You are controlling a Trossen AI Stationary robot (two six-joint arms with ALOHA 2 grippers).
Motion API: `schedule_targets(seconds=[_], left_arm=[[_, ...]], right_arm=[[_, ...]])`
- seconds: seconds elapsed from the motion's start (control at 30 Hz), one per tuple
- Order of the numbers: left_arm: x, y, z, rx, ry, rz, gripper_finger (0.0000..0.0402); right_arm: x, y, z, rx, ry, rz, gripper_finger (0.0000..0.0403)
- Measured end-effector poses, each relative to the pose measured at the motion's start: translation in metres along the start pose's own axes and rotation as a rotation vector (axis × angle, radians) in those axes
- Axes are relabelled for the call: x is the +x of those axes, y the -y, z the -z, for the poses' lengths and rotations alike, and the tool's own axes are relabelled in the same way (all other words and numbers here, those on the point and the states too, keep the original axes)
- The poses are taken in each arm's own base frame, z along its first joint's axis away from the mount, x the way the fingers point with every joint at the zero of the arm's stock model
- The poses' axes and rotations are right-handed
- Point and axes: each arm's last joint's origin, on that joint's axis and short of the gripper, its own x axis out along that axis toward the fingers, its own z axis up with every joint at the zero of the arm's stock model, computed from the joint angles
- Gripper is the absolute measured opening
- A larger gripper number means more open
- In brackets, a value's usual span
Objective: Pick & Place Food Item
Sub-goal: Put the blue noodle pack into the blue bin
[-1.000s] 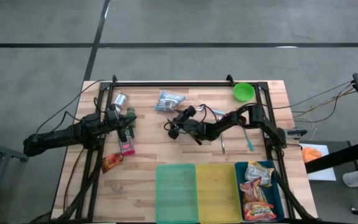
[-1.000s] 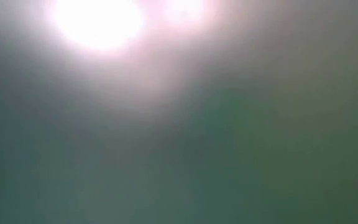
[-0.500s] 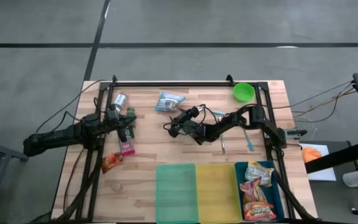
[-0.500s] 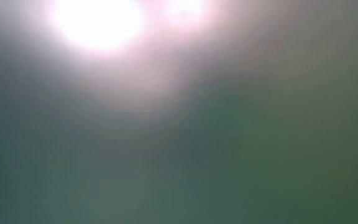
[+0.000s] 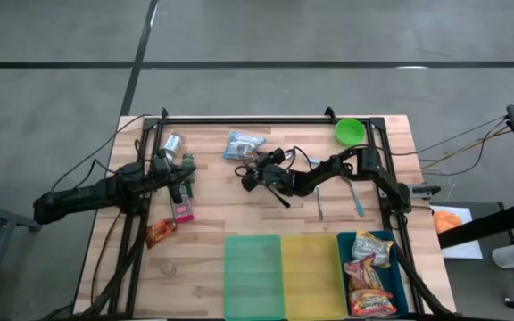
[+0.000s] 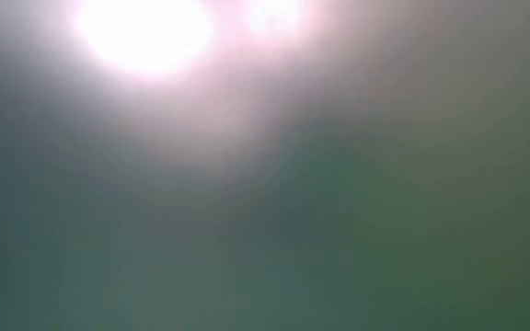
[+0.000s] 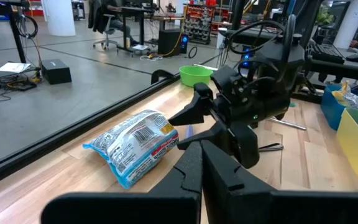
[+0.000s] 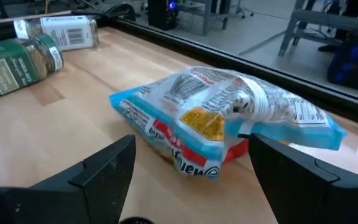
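Your right end effector (image 5: pixel 250 176) has its two fingers spread wide apart, and they hold nothing. It hangs just beside the blue and white snack bag (image 5: pixel 242 144), which lies flat on the table (image 5: pixel 212 209) near the far edge. In the right wrist view the snack bag (image 8: pixel 229 121) sits right in front of the open fingers (image 8: pixel 104 168), with a gap between it and them.

Your left end effector (image 5: pixel 179 185) has its fingers pressed together with nothing between them. It waits over the left side of the table, near the jars (image 5: pixel 173 148) and a pink packet (image 5: pixel 182 210).

The black rail (image 5: pixel 239 119) runs along the far edge, close behind the snack bag. There is bare wood between the two arms. At the near edge sit a green bin (image 5: pixel 252 264), a yellow bin (image 5: pixel 310 264) and a blue bin (image 5: pixel 370 273) with snack packs in it. A green bowl (image 5: pixel 350 132) sits at the far right corner.

The low view shows only glare.
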Motion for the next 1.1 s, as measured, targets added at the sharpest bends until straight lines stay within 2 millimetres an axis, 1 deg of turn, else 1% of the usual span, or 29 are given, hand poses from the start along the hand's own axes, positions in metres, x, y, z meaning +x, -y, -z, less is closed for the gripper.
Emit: schedule_targets(seconds=[0.17,0.43,0.7,0.93,1.1], left_arm=[[0.0,0.0,0.0,0.0,0.0,0.0,0.0],[0.0,0.0,0.0,0.0,0.0,0.0,0.0],[0.0,0.0,0.0,0.0,0.0,0.0,0.0],[0.0,0.0,0.0,0.0,0.0,0.0,0.0],[0.0,0.0,0.0,0.0,0.0,0.0,0.0]], right_arm=[[0.005,-0.002,-0.006,0.001,0.001,0.005,0.0309],[0.019,-0.002,-0.015,-0.011,-0.1,0.036,0.0309],[0.022,0.005,-0.012,0.008,-0.12,0.054,0.0309],[0.027,0.009,-0.014,0.029,-0.135,0.002,0.0308],[0.029,0.012,-0.016,0.043,-0.132,0.012,0.03]])
